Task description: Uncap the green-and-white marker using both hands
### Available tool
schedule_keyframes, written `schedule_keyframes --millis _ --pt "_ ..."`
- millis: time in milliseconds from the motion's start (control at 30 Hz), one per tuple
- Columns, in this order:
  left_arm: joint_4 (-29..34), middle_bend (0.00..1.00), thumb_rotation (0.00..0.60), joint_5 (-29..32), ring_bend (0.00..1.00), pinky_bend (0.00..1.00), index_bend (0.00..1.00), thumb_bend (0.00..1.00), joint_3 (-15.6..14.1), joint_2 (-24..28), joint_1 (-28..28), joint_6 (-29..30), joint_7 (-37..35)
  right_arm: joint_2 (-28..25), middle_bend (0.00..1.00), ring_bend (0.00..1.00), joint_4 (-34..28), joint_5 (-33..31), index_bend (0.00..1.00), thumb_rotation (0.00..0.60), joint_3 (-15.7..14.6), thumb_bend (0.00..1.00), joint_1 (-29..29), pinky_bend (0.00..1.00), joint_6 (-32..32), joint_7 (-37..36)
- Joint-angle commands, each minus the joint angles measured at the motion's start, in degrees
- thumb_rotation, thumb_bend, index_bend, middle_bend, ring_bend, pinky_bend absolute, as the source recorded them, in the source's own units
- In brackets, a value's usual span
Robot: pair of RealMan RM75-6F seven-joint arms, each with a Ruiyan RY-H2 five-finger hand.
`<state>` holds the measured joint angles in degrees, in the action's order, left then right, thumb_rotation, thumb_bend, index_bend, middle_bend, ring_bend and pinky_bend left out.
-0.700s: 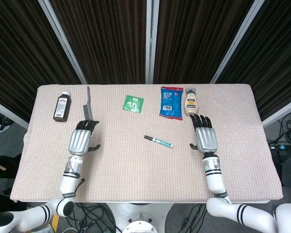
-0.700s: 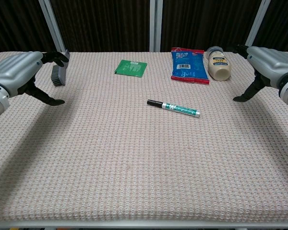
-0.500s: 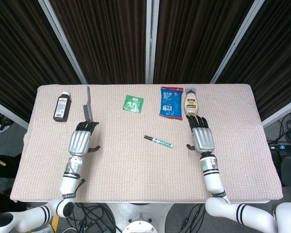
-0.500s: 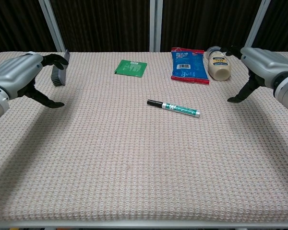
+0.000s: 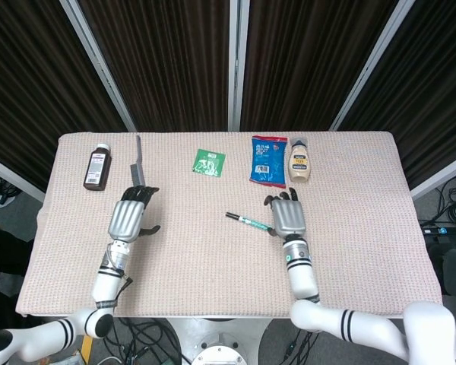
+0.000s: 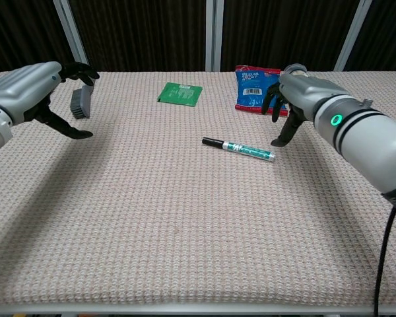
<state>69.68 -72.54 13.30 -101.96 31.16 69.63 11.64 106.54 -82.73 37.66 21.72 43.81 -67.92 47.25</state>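
The green-and-white marker [image 5: 248, 221] [image 6: 239, 148] lies flat near the table's middle, its black cap pointing left. My right hand [image 5: 286, 214] [image 6: 297, 94] hovers just right of the marker's white end, fingers spread and curled down, holding nothing. Far to the left my left hand [image 5: 128, 214] [image 6: 33, 88] hangs over the table, open and empty, well away from the marker.
Along the back stand a brown bottle [image 5: 96, 166], a grey brush [image 5: 139, 169] [image 6: 82, 98], a green packet [image 5: 209, 162] [image 6: 180, 93], a blue packet [image 5: 268, 160] [image 6: 254, 88] and a mayonnaise bottle [image 5: 299, 160]. A woven beige cloth [image 5: 213, 266] covers the table.
My right hand has swung left from the table's right side to just beside the marker's right end. My left hand has barely shifted. The marker has not moved.
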Motion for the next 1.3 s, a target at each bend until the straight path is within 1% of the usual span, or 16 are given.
schedule_keyframes --millis 33,200,500,833,1033,1300 --pt "1.32 0.2 0.6 -0.09 0.14 0.16 0.18 0.0 0.14 0.98 0.24 -0.56 -0.35 5.92 0.44 0.21 3.0 -3.35 0.41 0.6 2.33 0.09 4.03 0.08 -3.89 3.54" --pt "2.73 0.2 0.6 -0.36 0.14 0.16 0.18 0.0 -0.22 1.85 0.57 -1.29 -0.51 9.9 0.47 0.24 6.04 -4.47 0.45 0.6 2.82 0.12 5.93 0.1 -5.62 4.7" --pt "2.34 0.2 0.6 -0.07 0.14 0.16 0.18 0.0 -0.76 1.83 0.56 -1.95 -1.56 14.27 0.5 0.27 12.59 -4.66 0.49 0.6 3.79 0.14 7.91 0.1 -7.88 6.55" --pt "1.1 0.2 0.6 -0.6 0.14 0.16 0.18 0.0 -1.43 1.54 0.74 -2.53 -3.2 17.17 0.51 0.27 18.39 -5.35 0.5 0.6 4.27 0.14 7.99 0.1 -7.21 7.49" --pt "0.77 0.2 0.6 -0.84 0.14 0.15 0.18 0.0 -1.36 1.46 0.63 -1.8 -3.3 17.77 0.52 0.27 19.15 -4.79 0.51 0.6 4.81 0.15 7.91 0.11 -6.55 7.29" --pt "0.06 0.2 0.6 -0.61 0.14 0.15 0.18 0.0 -1.55 1.27 0.54 -2.0 -3.39 19.09 0.52 0.28 21.67 -4.57 0.51 0.6 5.32 0.15 8.52 0.11 -5.94 8.7"
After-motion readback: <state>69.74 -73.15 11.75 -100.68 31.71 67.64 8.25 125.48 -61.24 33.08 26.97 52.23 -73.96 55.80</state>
